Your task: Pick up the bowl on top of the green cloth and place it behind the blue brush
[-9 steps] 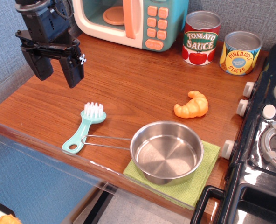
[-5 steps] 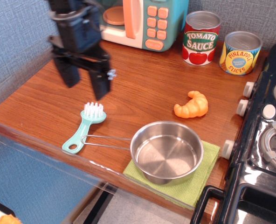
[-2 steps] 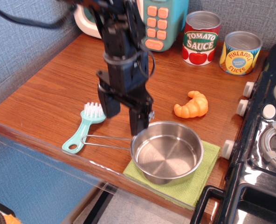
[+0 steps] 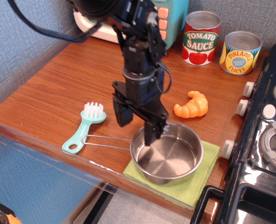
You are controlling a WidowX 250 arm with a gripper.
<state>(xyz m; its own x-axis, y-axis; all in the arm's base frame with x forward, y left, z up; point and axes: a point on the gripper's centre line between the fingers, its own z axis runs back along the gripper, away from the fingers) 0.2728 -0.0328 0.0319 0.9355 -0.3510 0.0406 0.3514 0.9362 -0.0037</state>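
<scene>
The bowl (image 4: 168, 156), a shallow shiny steel pot, sits on the green cloth (image 4: 198, 179) at the table's front right. Its thin wire handle (image 4: 103, 141) points left. The blue brush (image 4: 83, 127) lies left of it, white bristles at the far end. My gripper (image 4: 137, 126) is open and hangs over the bowl's left rim. One finger (image 4: 153, 133) is over the bowl's inside and the other (image 4: 122, 114) is outside it, to the left. It holds nothing.
An orange croissant (image 4: 192, 104) lies behind the bowl. A tomato sauce can (image 4: 201, 37) and a pineapple can (image 4: 240, 52) stand at the back right. A toy microwave (image 4: 170, 18) is at the back. A black stove (image 4: 264, 140) borders the right side.
My gripper has moved from the back left, right and down toward the bowl, and now straddles its left rim. The bowl, the cloth and the brush have not moved.
</scene>
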